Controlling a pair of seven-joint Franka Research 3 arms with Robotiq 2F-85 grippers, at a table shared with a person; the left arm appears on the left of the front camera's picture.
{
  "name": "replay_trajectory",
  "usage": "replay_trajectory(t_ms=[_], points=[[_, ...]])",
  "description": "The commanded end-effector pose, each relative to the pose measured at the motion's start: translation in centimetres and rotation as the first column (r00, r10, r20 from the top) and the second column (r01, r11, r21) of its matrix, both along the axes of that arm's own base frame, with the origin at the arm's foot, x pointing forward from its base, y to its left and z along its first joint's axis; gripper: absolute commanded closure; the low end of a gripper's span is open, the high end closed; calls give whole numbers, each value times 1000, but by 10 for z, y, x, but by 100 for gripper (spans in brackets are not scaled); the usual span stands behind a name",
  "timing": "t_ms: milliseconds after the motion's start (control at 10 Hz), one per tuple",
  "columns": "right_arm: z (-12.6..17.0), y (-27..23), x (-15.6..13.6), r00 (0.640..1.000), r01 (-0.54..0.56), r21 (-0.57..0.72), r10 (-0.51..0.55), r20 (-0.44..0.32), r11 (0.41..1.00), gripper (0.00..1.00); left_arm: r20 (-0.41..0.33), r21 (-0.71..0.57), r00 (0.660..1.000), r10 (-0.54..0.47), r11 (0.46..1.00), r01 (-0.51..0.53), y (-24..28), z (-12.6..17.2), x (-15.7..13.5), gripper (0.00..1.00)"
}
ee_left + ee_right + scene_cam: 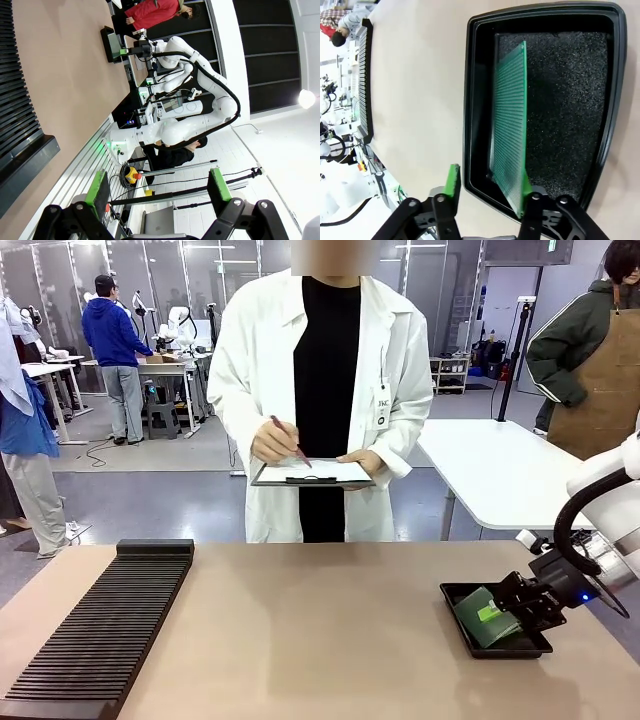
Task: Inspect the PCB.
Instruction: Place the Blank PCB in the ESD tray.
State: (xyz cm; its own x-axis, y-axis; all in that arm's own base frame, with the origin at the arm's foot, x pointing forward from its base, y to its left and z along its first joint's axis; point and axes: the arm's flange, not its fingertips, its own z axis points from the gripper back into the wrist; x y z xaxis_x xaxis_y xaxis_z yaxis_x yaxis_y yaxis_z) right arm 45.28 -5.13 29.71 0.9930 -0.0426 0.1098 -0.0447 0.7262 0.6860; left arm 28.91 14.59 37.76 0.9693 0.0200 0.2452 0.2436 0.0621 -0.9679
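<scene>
so the pcb (511, 120) is sitting in the black tray (545, 17), not flat but tilted, one long edge down by the tray's left wall and the board leaning up over the foam liner (570, 100). the right gripper (489, 192) is right at the tray's near rim with its jaws spread apart; one green pad is touching or just about touching the board's lower corner and the other is out over the table (320, 620) beside the tray, so nothing is clamped as far as i can see, though that corner is cramped in the wrist view and i wouldn't swear there's zero contact. if you go for it, my guess is it's light, stiff and thin, with slick faces, so pinch it across the thickness at a bare edge near that raised corner, gently, since it could skate or tip over. the left gripper (159, 192) is spread wide and holding nothing, well away from the tray. count-wise: one pcb, one tray, one long ribbed black rack (100, 630) far across the table from the tray, and one person behind the table with one clipboard (312, 473) and one pen (290, 440).
</scene>
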Motion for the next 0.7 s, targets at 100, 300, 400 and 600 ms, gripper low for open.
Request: replay_trajectory(t_ms=[100,300,400,600], points=[[18,4,-2,999,29,-51,-27,43,998,0,-4,10,1000,4,1000,-4,0,4,-1,0],[35,-6,-4,997,44,-66,-39,69,997,0,-4,10,1000,4,1000,-4,0,4,-1,0],[45,-13,-6,995,61,-65,-56,84,996,0,-4,10,1000,4,1000,-4,0,4,-1,0],[60,-24,-9,991,80,-55,-74,113,995,0,-4,10,1000,4,1000,-4,0,4,-1,0]])
